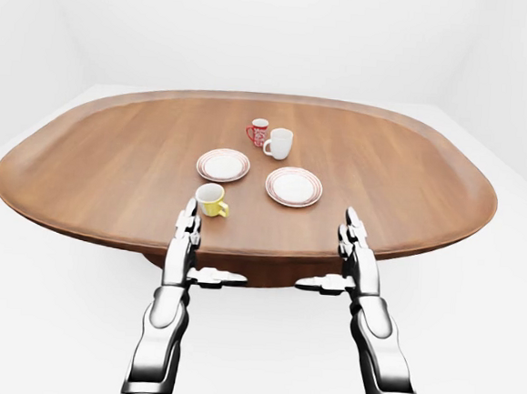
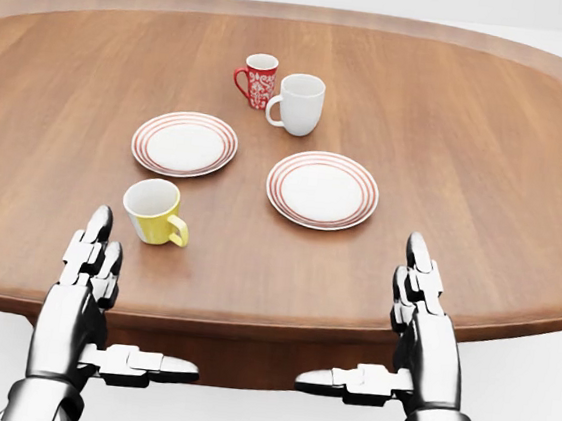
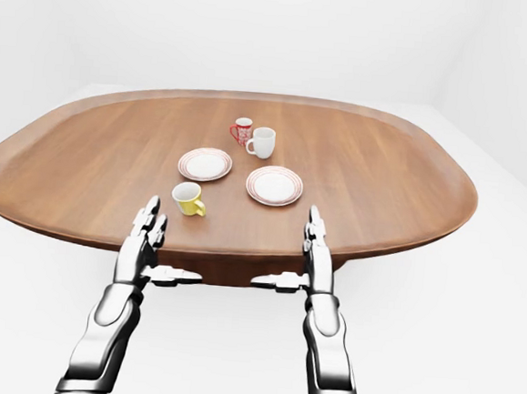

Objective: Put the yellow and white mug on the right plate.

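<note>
The yellow and white mug (image 2: pixel 154 211) stands upright on the wooden table (image 2: pixel 486 172), its handle turned to the lower right, just below the left plate (image 2: pixel 184 144). The right plate (image 2: pixel 322 190), white with red rings, lies bare to the mug's right. My left hand (image 2: pixel 111 298) hovers open at the table's near edge, just below and left of the mug, fingers straight, thumb pointing inward. My right hand (image 2: pixel 390 323) is open too, held below the right plate at the table's edge. Neither hand touches anything.
A red patterned mug (image 2: pixel 258 79) and a plain white mug (image 2: pixel 298 103) stand side by side above the two plates. The oval table (image 1: pixel 411 172) sits in a white room with white floor (image 1: pixel 36 307) all around.
</note>
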